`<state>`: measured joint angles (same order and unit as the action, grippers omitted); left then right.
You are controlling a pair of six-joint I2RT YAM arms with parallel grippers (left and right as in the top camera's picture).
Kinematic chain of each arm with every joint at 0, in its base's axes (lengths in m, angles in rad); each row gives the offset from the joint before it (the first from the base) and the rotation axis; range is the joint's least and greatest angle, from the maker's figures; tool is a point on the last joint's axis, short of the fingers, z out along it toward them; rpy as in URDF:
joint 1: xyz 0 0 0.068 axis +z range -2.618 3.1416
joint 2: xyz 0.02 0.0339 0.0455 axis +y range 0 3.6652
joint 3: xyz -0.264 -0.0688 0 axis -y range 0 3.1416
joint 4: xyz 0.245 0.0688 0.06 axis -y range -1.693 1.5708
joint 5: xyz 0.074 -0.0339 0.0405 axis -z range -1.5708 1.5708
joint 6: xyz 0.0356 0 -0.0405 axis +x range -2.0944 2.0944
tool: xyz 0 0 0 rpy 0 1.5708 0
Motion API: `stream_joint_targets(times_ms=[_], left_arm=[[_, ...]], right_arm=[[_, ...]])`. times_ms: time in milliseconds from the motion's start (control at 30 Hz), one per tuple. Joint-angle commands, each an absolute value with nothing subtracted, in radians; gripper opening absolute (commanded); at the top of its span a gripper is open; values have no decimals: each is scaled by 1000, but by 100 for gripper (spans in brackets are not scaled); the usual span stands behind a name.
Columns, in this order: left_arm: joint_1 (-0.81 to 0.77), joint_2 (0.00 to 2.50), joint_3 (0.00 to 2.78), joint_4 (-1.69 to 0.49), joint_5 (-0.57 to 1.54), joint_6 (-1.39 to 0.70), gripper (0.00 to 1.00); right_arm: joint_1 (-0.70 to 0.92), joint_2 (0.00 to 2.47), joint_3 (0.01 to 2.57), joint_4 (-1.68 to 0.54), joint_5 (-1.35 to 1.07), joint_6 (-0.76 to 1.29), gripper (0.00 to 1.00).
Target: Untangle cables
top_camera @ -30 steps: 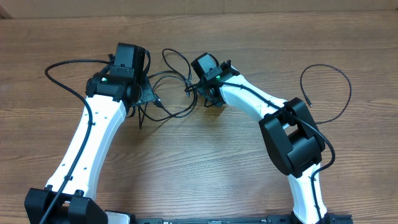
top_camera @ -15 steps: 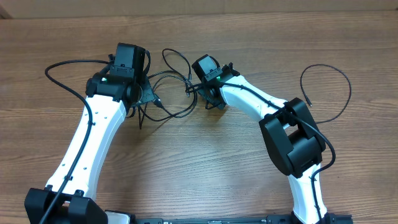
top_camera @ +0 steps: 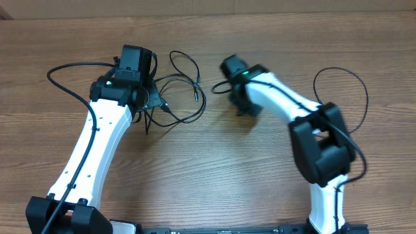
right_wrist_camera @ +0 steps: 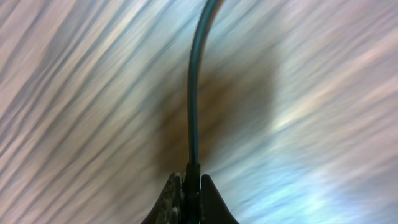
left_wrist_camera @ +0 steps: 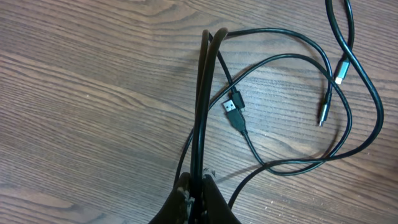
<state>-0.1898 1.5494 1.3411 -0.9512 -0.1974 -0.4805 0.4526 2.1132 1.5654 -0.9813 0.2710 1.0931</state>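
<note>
Thin black cables lie looped and crossing on the tabletop, centre-left. I note a USB plug lying flat among them. One lone cable arcs at far right.

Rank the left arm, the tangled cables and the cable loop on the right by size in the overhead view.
1. left arm
2. tangled cables and cable loop on the right: they span similar areas, so I won't rank them.

No text, label, brand, number or sign can be read in any view; the right wrist view is blurred by motion
</note>
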Motion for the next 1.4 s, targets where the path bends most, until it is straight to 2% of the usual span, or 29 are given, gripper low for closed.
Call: stream_joint_targets(times_ms=[0, 100, 267, 467, 500, 533, 567, 633, 667, 767, 933, 1033, 1100, 1267, 1367], left_arm=[[-197, 1549, 1346, -950, -190, -494, 4], [-197, 1549, 1346, -949, -189, -494, 4], [-198, 1549, 1346, -944, -189, -494, 4], [-198, 1549, 1346, -933, -174, -494, 4], [-198, 1549, 1346, -926, -155, -493, 4], [-198, 1549, 1346, -917, -128, -482, 4], [-198, 1549, 1346, -897, -74, -451, 4], [-200, 1549, 1346, -849, 36, -398, 4], [-204, 1549, 1346, -820, 97, -367, 4], [-232, 1549, 1346, -706, 320, -258, 4], [-313, 1548, 1346, -506, 598, -175, 4], [-351, 1548, 1346, -385, 712, -168, 4], [-359, 1548, 1346, -352, 700, -172, 6], [-350, 1548, 1346, -433, 563, -171, 27], [-333, 1548, 1346, -508, 456, -172, 35]], right_arm=[[333, 1956, 1567, -1053, 452, 989, 4], [170, 1871, 1567, -1124, 533, 934, 4], [-39, 1830, 1567, -1133, 530, 803, 4], [-202, 1831, 1565, -1165, 375, 722, 5], [-215, 1831, 1565, -1165, 334, 690, 12], [-219, 1831, 1565, -1165, 318, 674, 25], [-225, 1831, 1565, -1160, 281, 629, 48], [-225, 1831, 1565, -1154, 247, 583, 69], [-223, 1831, 1565, -1150, 227, 557, 78], [-206, 1831, 1565, -1134, 125, 440, 90], [-157, 1831, 1565, -1123, -157, 169, 100], [-121, 1831, 1565, -1124, -255, 71, 100], [-97, 1831, 1565, -1124, -256, 69, 100], [-43, 1831, 1565, -1119, -256, 69, 100], [-12, 1831, 1565, -1109, -256, 69, 100]])
